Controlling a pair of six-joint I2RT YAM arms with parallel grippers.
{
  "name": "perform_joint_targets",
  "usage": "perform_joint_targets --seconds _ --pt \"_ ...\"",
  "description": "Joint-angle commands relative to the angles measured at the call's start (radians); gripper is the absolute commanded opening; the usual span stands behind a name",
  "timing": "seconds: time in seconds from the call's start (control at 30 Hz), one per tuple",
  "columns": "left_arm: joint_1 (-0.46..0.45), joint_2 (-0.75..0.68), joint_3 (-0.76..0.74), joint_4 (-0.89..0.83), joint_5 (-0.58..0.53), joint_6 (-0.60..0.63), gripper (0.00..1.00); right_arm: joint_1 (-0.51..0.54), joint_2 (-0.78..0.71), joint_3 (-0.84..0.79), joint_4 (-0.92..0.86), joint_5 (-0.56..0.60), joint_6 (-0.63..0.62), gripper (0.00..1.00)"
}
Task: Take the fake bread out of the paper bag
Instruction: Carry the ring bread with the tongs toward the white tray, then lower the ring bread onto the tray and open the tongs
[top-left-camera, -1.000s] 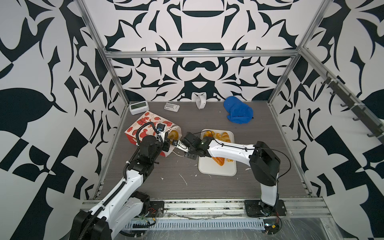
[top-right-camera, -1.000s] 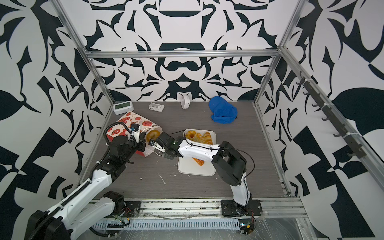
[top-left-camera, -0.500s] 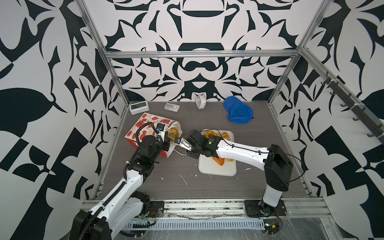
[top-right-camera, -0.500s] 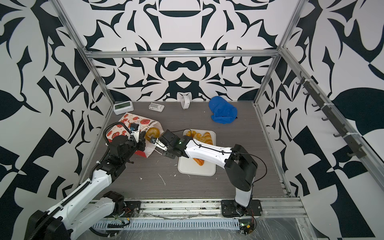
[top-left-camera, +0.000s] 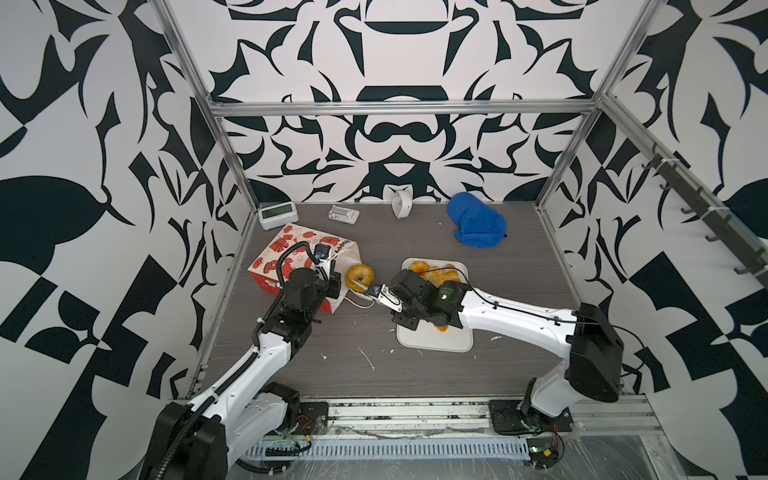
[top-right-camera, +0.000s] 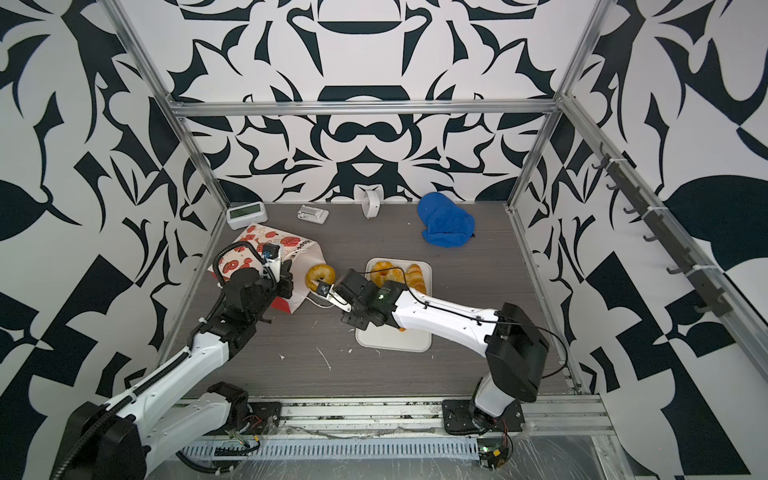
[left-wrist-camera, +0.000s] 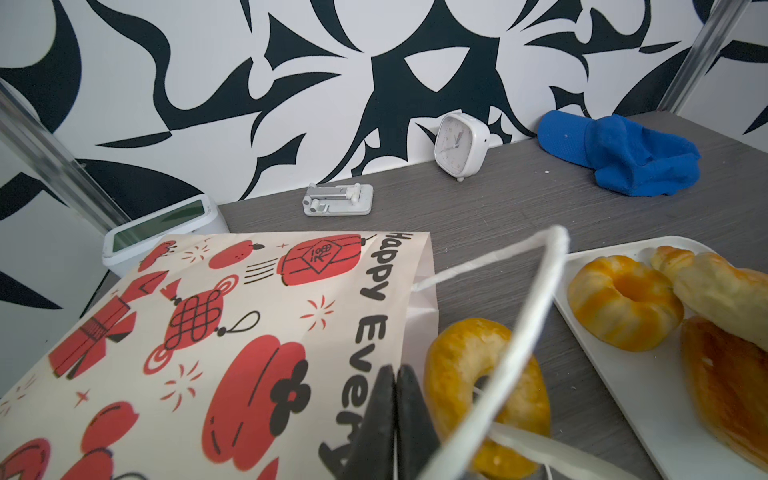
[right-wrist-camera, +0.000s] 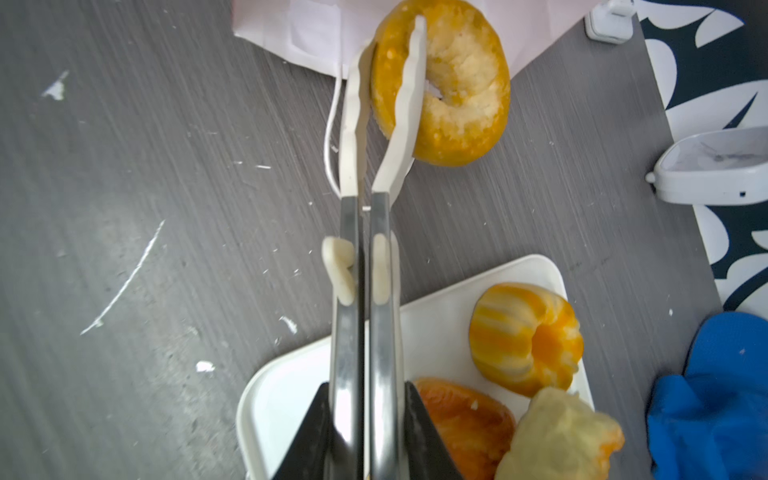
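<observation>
We see walls (top-left-camera: 399, 62) on three sides papered in bold black-and-white shapes, framed by aluminium posts (top-left-camera: 232, 158) and a crossbar (top-left-camera: 399, 109). The floor (top-left-camera: 415, 241) is grey wood-grain board, flecked with white scraps (top-left-camera: 368, 360) (paper or paint, we cannot tell) between the right gripper (top-left-camera: 395, 296) and the front rail (top-left-camera: 415, 410). Well to the right of that gripper, high on the side wall, runs a bar of dark hooks (top-left-camera: 702, 203). The light is even and bright, casting only soft shadows.
</observation>
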Motion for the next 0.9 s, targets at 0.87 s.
perform_joint_targets --seconds 0.87 --pt "0.001 0.016 -0.003 0.117 -0.06 0.008 0.07 0.153 -0.319 -0.179 -0.312 0.178 0.445 0.0"
